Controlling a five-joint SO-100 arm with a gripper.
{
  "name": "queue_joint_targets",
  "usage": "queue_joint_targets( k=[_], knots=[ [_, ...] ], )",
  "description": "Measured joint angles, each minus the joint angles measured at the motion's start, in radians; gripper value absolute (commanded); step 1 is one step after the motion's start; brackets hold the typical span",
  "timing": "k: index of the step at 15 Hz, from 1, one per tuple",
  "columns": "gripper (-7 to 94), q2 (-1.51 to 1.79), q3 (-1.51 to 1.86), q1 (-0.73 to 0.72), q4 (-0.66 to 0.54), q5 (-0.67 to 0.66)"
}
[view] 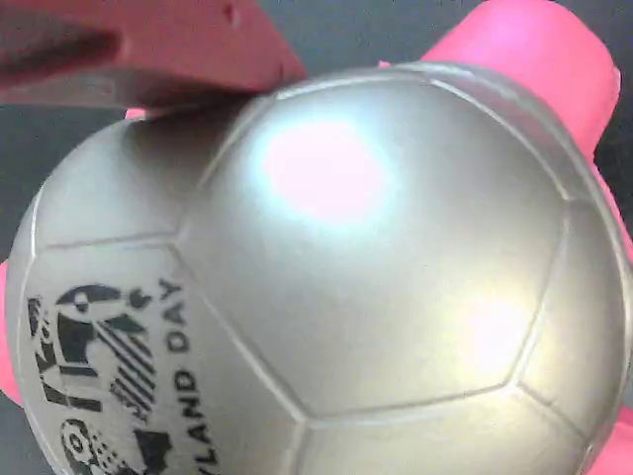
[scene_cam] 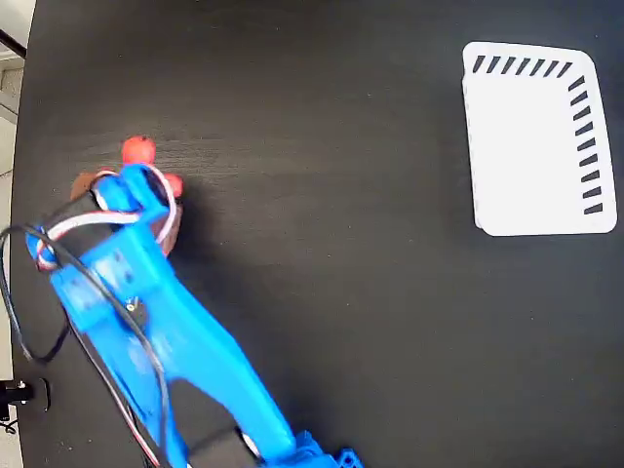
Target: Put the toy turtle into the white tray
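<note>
**Turtle under the blue arm, tray far across the worktop**

Black worktop (scene_cam: 322, 292) fills the fixed view. At its left side the blue arm (scene_cam: 166, 341) reaches over the toy turtle (scene_cam: 138, 150), whose red-pink parts peek out beside the hand (scene_cam: 136, 200). Whether the hand is apart or clamped cannot be told. In the wrist view the silvery shell (view: 376, 257) fills the frame, printed mark at lower left. The white tray (scene_cam: 531, 146) lies well apart, upper right.
</note>
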Motion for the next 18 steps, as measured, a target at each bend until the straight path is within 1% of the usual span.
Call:
queue_joint_targets(
  k=[2, 4, 7, 8, 10, 11, 15, 18],
  knots=[
    [0, 0.124, 0.041, 0.02, 0.029, 0.003],
    [0, 0.204, 0.044, 0.084, 0.051, 0.043],
    [0, 0.302, 0.026, 0.27, 0.086, 0.086],
    [0, 0.308, -0.018, 0.344, 0.103, 0.121],
    [0, 0.284, -0.117, 0.482, 0.193, 0.181],
    [0, 0.252, -0.141, 0.548, 0.212, 0.207],
    [0, 0.152, -0.163, 0.767, 0.218, 0.232],
    [0, 0.021, -0.319, 0.871, 0.196, 0.328]
  ],
)
